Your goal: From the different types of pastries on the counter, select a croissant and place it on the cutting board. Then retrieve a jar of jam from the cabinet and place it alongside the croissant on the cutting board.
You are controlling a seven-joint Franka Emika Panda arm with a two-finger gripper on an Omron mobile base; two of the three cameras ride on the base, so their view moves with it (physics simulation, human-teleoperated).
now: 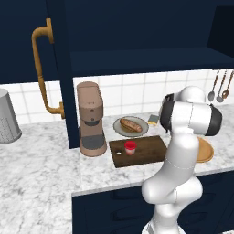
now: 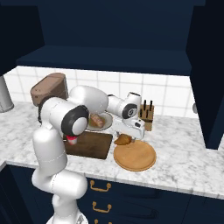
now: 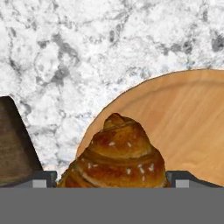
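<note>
The golden-brown croissant (image 3: 118,155) is held above the edge of a round tan wooden plate (image 3: 183,118). My gripper (image 3: 113,179) is closed, with one fingertip (image 3: 43,179) on each side of the croissant, gripping its flanks. From the right base, the hand reaches down over the croissant (image 2: 124,139). The dark cutting board (image 1: 148,153) lies left of that plate, and the red-lidded jar of jam (image 1: 130,147) stands on it. The longer pastry (image 1: 131,124) rests on a grey plate behind the board. The navy cabinet (image 1: 137,32) hangs above, its door with the brass handle (image 1: 42,68) swung open.
A brown coffee machine (image 1: 91,119) stands left of the board, beside the open door's edge. A knife block (image 2: 148,116) sits against the tiled wall behind the hand. Utensils (image 1: 219,87) hang at the right. A grey metal container (image 1: 7,116) stands far left.
</note>
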